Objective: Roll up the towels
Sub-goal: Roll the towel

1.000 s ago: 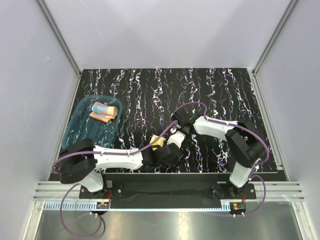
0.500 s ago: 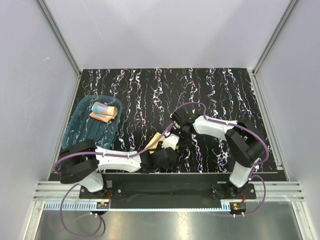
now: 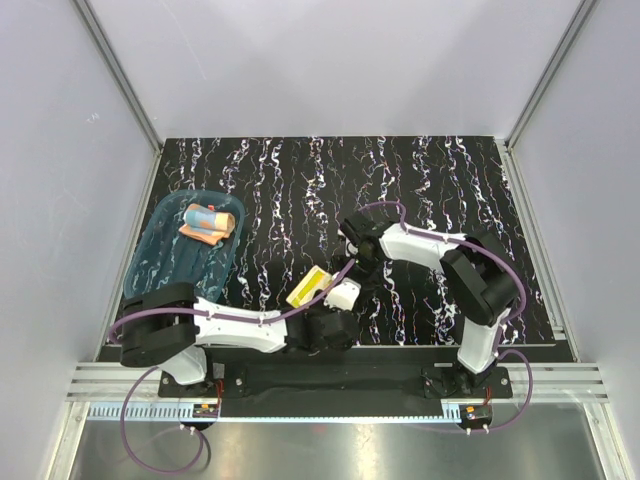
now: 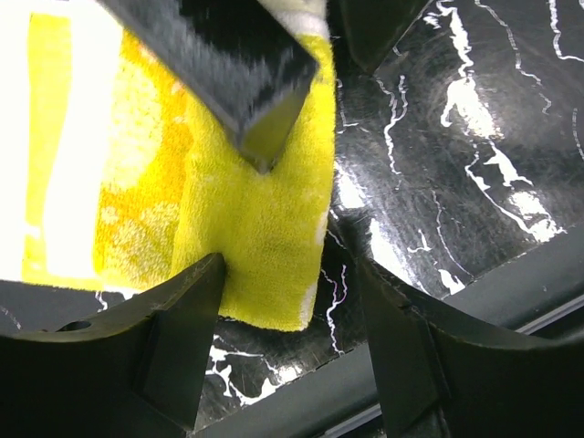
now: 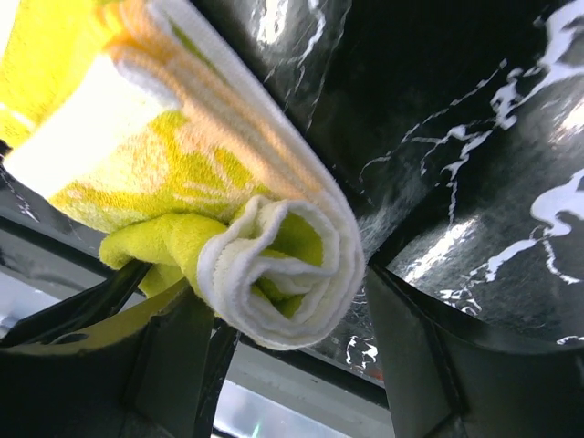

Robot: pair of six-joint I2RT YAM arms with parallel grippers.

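1. Three towels are in play. A blue-and-peach towel (image 3: 208,221) and an orange one sit rolled up in the tray (image 3: 165,275) at the far left, and the yellow towel (image 3: 309,287) lies on the table (image 3: 420,180) near the front edge, between the two grippers.
2. We see the left gripper (image 4: 287,315) with its fingers (image 4: 173,347) apart, straddling one end of the yellow towel. One finger touches the cloth's edge and the other stands just clear of it.
3. We see the right gripper (image 5: 292,360) with its fingers apart too, bracketing the other end, where the cloth shows as a loose spiral of layers. We do not read this as a firm clamp.
4. We judge the yellow towel light, soft and limp — terry cloth with some grip, nothing fragile. Its roll looks loose, and we expect it could spring open if let go carelessly.
5. We would take hold across the full thickness of the roll near its ends, pinching all layers together — not just the outer flap. Lifting by one layer would likely unwind it.
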